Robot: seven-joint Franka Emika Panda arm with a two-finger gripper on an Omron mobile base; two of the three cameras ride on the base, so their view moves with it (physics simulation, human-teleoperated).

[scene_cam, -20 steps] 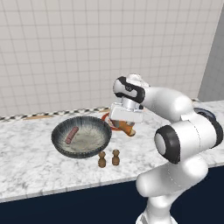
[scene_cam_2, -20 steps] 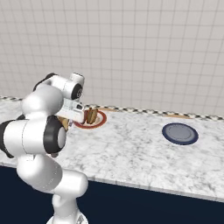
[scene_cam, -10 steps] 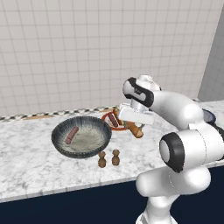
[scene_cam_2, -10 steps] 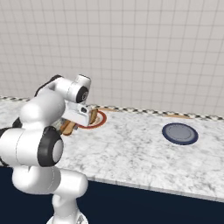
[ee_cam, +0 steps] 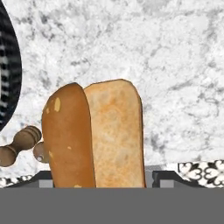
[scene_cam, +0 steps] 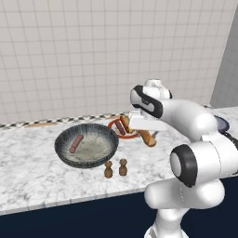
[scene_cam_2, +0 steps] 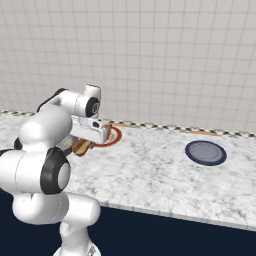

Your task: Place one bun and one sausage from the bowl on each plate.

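Left base view: the arm reaches forward over the surface (scene_cam: pixel 32 162), elbow high; the pincer (scene_cam: pixel 147 135) holds a bun (scene_cam: pixel 148 138) just past the red-rimmed plate (scene_cam: pixel 113 124), which carries a bun and sausage; one sausage (scene_cam: pixel 76 143) lies in the bowl (scene_cam: pixel 65 155). Right base view: the navy plate (scene_cam_2: pixel 205 152) sits well apart; the carried bun could slip in transit. Hand view: the pincer (ee_cam: pixel 99 177) is closed on the bun (ee_cam: pixel 94 138), which stands upright; shakers (ee_cam: pixel 19 144) lie below.

Marble counter (scene_cam: pixel 32 162): bowl (scene_cam: pixel 86 146), two shakers (scene_cam: pixel 115 168), red-rimmed plate (scene_cam: pixel 122 128), navy plate (scene_cam_2: pixel 205 152).
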